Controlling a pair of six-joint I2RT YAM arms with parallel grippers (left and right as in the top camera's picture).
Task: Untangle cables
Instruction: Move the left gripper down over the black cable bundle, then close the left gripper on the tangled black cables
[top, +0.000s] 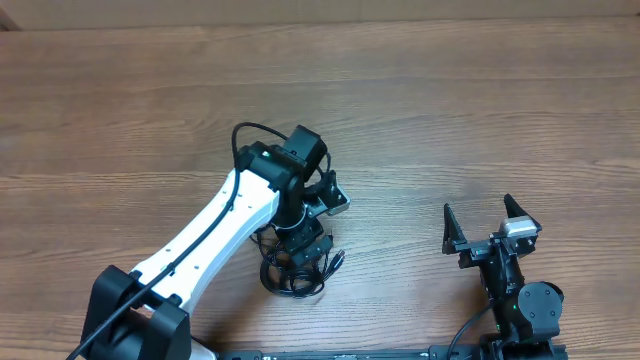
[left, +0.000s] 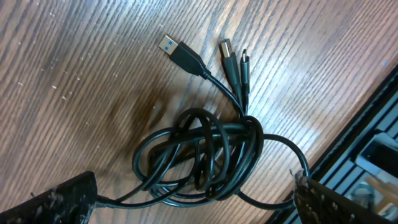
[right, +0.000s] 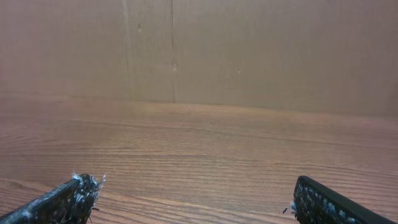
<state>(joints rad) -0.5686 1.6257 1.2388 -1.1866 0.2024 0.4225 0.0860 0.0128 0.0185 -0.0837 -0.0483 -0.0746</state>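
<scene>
Two arms face you at one wooden table (top: 140, 90): the left arm (top: 215, 230) and the right arm (top: 515, 290), each with one two-fingered gripper, the left gripper (left: 196, 202) and the right gripper (top: 483, 222). One tangle of cables (left: 205, 155) shows three plug ends (left: 183, 55); the cords themselves you cannot count.

The left arm (top: 215, 225) reaches from 7 o'clock toward centre, its left gripper (left: 194, 190) spread wide. At 5 o'clock, the right gripper (top: 477, 212) points toward 12, jaws apart.
</scene>
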